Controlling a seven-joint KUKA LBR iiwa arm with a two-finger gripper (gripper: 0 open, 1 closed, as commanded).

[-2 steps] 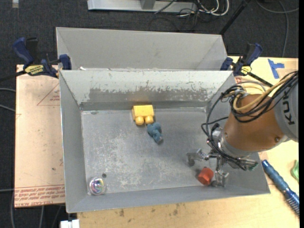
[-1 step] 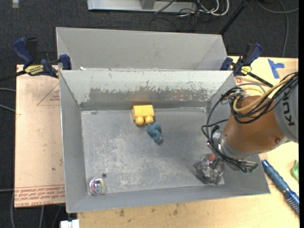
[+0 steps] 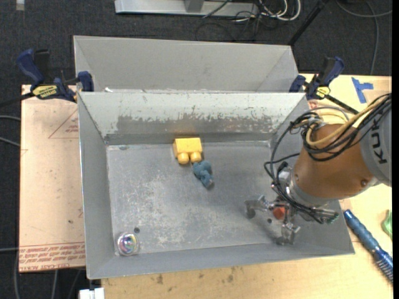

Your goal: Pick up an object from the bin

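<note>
Inside bin (image 3: 93,185): yellow block (image 3: 188,149), blue lump (image 3: 204,174), shiny ball (image 3: 128,243).

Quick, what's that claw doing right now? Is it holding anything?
Claw: open, low in the near right corner of the bin, gripping nothing that I can make out.

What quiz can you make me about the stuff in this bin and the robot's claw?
1. Fill the gap: in the camera view, the gripper is at the bin's ____ side (left or right).
2. True or false: the yellow block lies close to the bin's back wall.
3. What lies in the bin's front left corner?
A) the yellow block
B) the shiny round thing
C) the gripper

Key: 1 right; 2 true; 3 B.
</note>
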